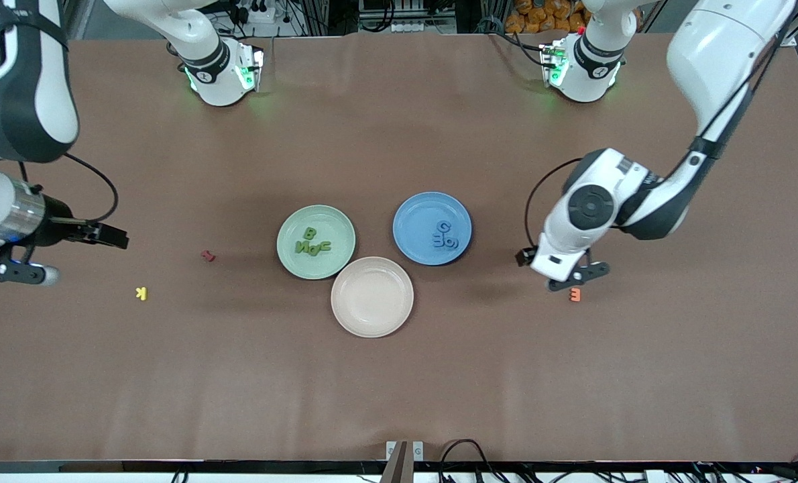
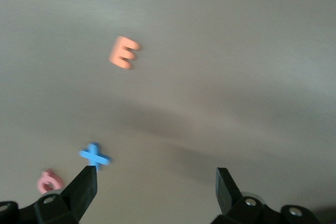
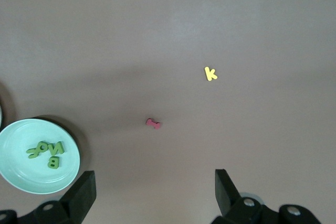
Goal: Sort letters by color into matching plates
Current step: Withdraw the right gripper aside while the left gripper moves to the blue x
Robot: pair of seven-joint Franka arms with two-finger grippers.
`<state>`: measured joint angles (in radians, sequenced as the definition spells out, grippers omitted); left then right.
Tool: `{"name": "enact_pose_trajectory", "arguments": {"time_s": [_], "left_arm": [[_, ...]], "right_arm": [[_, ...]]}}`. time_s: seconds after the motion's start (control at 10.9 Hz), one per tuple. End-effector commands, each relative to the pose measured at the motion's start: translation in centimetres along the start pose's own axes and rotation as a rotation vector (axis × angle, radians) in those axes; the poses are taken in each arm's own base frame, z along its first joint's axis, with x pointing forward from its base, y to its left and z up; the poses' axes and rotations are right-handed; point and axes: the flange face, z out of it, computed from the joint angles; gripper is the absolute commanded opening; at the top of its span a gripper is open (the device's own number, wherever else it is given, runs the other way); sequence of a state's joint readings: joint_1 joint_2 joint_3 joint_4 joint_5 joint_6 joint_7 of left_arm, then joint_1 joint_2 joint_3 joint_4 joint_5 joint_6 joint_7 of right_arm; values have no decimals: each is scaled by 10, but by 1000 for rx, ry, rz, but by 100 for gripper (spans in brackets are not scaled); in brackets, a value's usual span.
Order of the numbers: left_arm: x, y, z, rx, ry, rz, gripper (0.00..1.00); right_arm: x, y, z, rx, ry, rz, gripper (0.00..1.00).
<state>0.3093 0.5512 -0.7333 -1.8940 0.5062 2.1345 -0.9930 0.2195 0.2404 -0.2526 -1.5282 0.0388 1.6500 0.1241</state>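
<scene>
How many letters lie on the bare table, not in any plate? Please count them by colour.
Yellow letter: 1
Red letter: 1
Orange letter: 1
Blue letter: 1
Pink letter: 1
Total: 5
</scene>
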Motion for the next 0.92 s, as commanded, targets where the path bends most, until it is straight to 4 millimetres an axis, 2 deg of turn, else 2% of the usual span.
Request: {"name": "enact_pose_trajectory", "arguments": {"time_s": [0.0,0.37,0.46,0.64,0.82], "left_arm": [[2,-30,-6,-18,-29,-70,100],[0,-27,-9,-19,-26,-68,100],[1,-28,-9,-20,-26,-70,100],[5,-34,-13,-22,-18,-84,100],[7,-32,-22,-27,1,-76,100]], "right_arm": [[-14,15,-47,1,17,21,100],[-39,28,-99,25,66,28,100],[-44,30,-107,30,79,28,100],[-50,33,-115,36,93,21,100],[-50,33,-110,34,86,21,100]]}}
